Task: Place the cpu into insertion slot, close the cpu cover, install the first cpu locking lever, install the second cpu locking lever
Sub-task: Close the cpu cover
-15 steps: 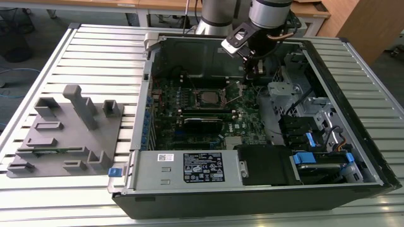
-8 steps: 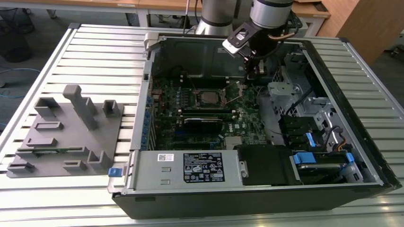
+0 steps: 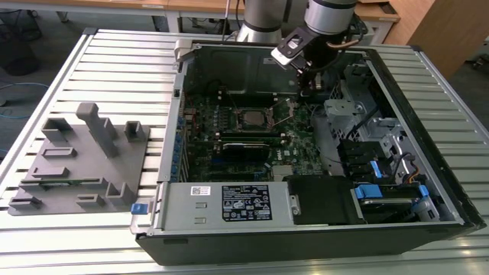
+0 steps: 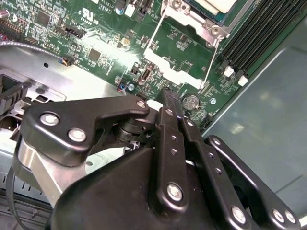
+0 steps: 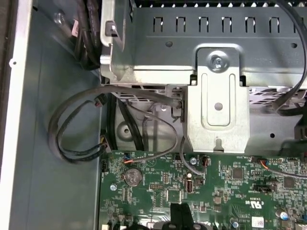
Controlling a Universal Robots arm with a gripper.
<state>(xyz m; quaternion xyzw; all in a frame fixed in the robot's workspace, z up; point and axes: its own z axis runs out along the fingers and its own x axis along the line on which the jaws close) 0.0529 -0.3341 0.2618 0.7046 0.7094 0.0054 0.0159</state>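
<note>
Exterior view: flat silver-grey square cpu point(image 3: 251, 118) on green motherboard point(image 3: 202, 117); second wrist view, fingers point(image 4: 169, 109) closed, empty.

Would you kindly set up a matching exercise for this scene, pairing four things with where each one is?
Things:
1. cpu
2. gripper
3. grey fixture block
4. power supply box

Places:
A. on the slatted table, at the exterior view's left of the case
B. along the case's edge nearest the exterior camera, bearing a black label
C. in the middle of the green motherboard
D. over the motherboard, at the exterior view's right of the cpu

Pairs: 1-C; 2-D; 3-A; 4-B
</note>
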